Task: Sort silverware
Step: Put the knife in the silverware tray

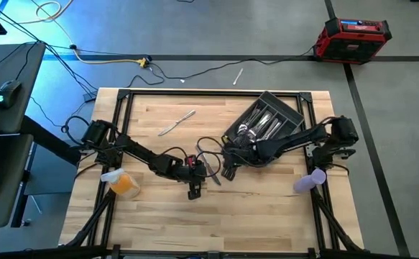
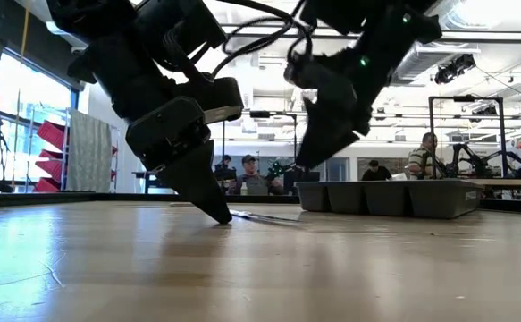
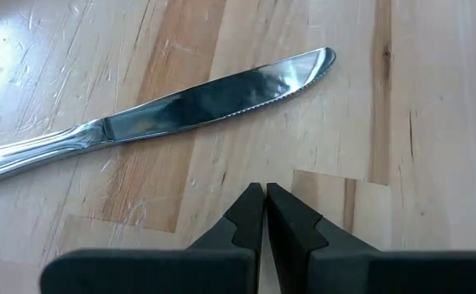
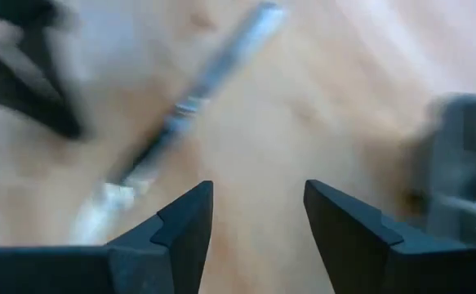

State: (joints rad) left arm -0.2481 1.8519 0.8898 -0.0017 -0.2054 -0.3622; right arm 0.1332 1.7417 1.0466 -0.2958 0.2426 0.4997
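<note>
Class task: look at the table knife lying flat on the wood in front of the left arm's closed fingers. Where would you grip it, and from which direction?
Grip the knife at the handle, just behind the blade, coming straight down from above. It lies flat on the table, so fingers should straddle its narrow width; the left gripper must open first.

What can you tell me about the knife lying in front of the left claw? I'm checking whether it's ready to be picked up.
The knife is a shiny silver metal table knife with a rounded tip, a finely serrated edge and a slim handle that runs out of the left wrist view. It lies flat on the wooden table, mirroring the light. Nothing holds it: the left claw is shut, its tips together just short of the blade, not touching it.
</note>
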